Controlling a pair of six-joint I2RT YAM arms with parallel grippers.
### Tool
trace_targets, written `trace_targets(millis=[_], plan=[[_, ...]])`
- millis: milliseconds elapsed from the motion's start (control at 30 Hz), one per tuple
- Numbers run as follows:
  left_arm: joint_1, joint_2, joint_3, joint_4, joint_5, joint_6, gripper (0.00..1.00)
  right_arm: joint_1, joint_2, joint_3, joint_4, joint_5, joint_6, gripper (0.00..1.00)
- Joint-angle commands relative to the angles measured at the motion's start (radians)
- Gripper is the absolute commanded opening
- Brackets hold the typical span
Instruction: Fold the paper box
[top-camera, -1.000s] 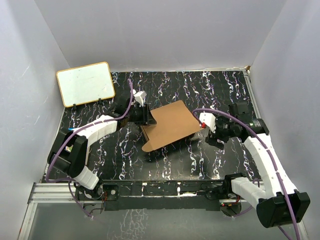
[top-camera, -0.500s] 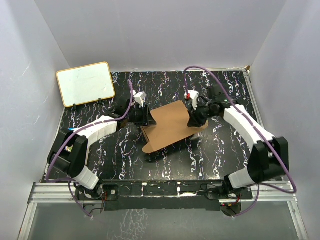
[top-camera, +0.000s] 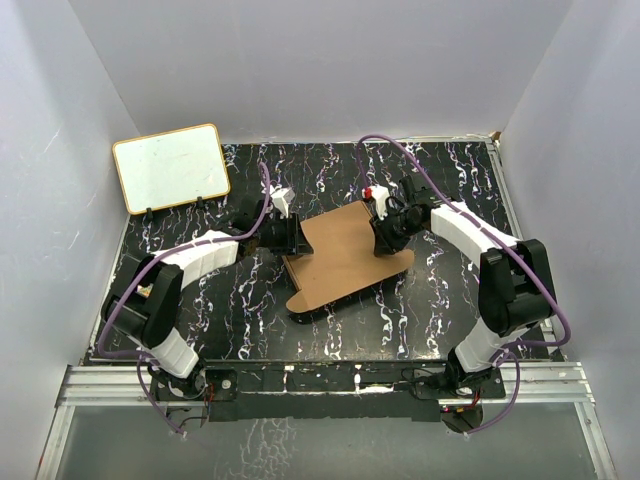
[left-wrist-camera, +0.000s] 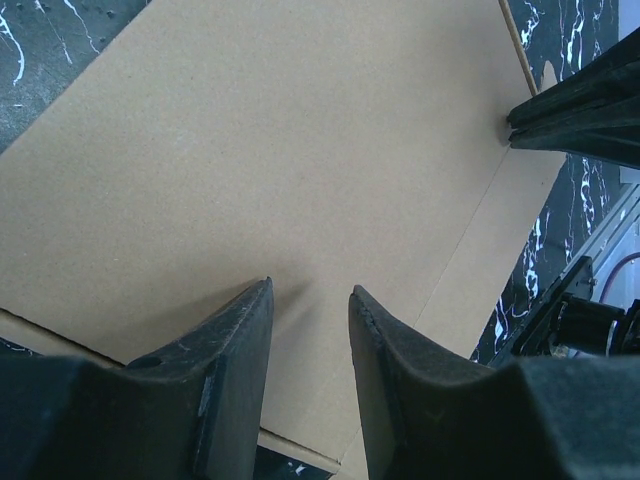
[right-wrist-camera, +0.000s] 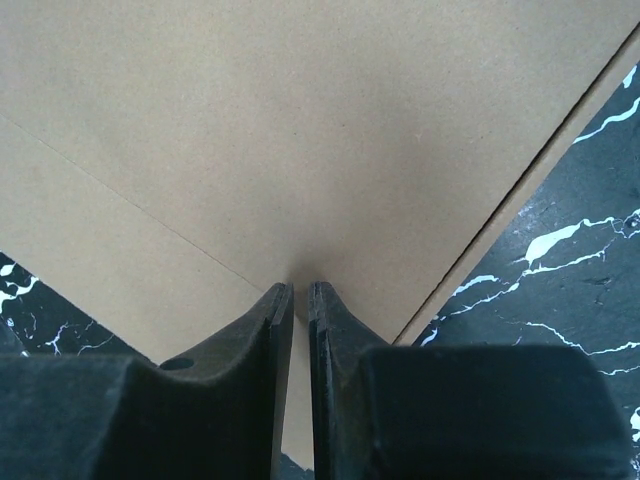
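The paper box (top-camera: 345, 255) is a brown cardboard mailer lying mid-table with its lid folded over. A rounded tab sticks out at its front left corner. My left gripper (top-camera: 297, 233) rests at the box's left edge, open, its tips (left-wrist-camera: 310, 290) over the plain lid (left-wrist-camera: 300, 150) with nothing between them. My right gripper (top-camera: 385, 240) bears on the lid's right side, shut, its tips (right-wrist-camera: 300, 290) on the cardboard (right-wrist-camera: 300, 120) by a crease. The right fingers (left-wrist-camera: 575, 110) also show in the left wrist view.
A white board with a tan frame (top-camera: 172, 167) leans against the back left wall. The black marbled table (top-camera: 450, 290) is walled by white panels at the left, back and right. A metal rail (top-camera: 300, 380) runs along the near edge.
The right arm swung in from the table's right side onto the lid's right part and its jaws closed. The lid now lies lower. The left gripper held its place.
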Motion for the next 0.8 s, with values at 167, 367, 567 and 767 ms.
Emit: trace_targets(millis=[167,367,567,767], plan=[[0.006,0.049,-0.007,-0.066,-0.044,0.048,0.36,0.0,0.046,0.022,0.051,0.047,0.014,0.2],[0.007,-0.007,0.052,-0.068,0.005,0.008,0.39,-0.003,0.027,0.055,0.021,-0.062,0.007,0.24],[0.007,-0.08,0.097,-0.05,0.072,-0.055,0.42,-0.025,0.0,0.085,0.016,-0.203,0.023,0.27],[0.007,-0.127,0.008,-0.025,0.086,-0.086,0.41,-0.044,0.045,0.065,0.05,-0.191,0.061,0.28]])
